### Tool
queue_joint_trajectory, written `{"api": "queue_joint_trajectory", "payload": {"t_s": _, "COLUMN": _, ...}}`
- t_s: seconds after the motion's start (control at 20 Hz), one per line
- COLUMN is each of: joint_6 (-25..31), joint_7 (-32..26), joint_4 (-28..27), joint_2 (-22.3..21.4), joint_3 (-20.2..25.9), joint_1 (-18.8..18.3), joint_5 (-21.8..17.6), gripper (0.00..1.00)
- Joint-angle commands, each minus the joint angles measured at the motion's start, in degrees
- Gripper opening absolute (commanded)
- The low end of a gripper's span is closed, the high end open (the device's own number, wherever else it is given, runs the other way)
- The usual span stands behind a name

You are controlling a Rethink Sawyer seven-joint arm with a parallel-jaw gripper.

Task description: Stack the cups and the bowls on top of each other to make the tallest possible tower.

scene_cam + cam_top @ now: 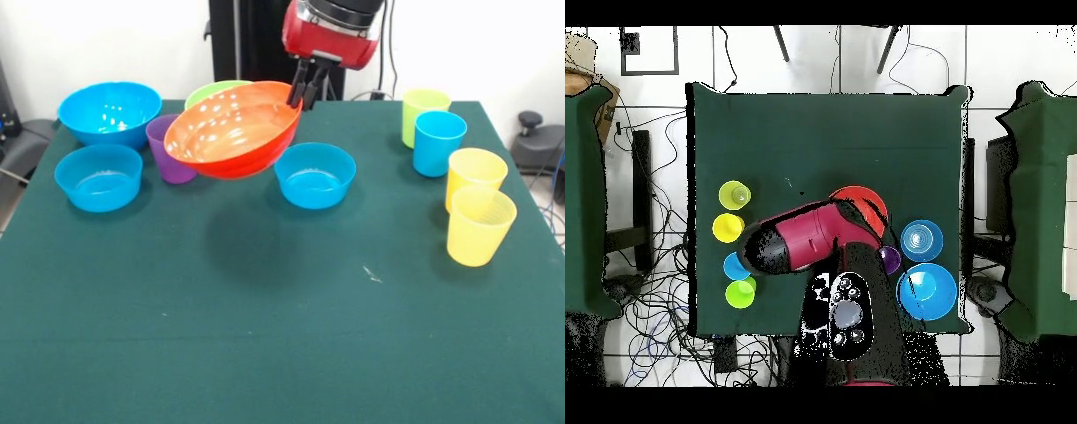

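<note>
My gripper is shut on the far rim of the wide orange bowl and holds it tilted in the air above the green table. Behind the bowl stand the purple cup and the lime green bowl. Two small blue bowls sit to either side below it, and the large blue bowl is at the far left. In the overhead view the arm covers part of the orange bowl. No tower stands; nothing is stacked.
At the right stand the lime green cup, the blue cup and two yellow cups. Cables lie on the floor around the table.
</note>
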Motion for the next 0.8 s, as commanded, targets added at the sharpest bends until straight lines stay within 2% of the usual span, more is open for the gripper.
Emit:
{"api": "queue_joint_trajectory", "payload": {"t_s": 0.05, "joint_6": 4.57, "joint_7": -0.97, "joint_4": 1.69, "joint_2": 0.63, "joint_3": -1.47, "joint_1": 4.29, "joint_5": -5.70, "gripper": 0.00}}
{"api": "queue_joint_trajectory", "payload": {"t_s": 0.45, "joint_6": 1.63, "joint_7": 8.74, "joint_4": -1.55, "joint_2": 6.84, "joint_3": -9.01, "joint_1": 13.53, "joint_5": -11.78, "gripper": 0.00}}
{"api": "queue_joint_trajectory", "payload": {"t_s": 0.8, "joint_6": -0.39, "joint_7": 11.88, "joint_4": -5.21, "joint_2": 13.32, "joint_3": -12.79, "joint_1": 17.17, "joint_5": -11.90, "gripper": 0.00}}
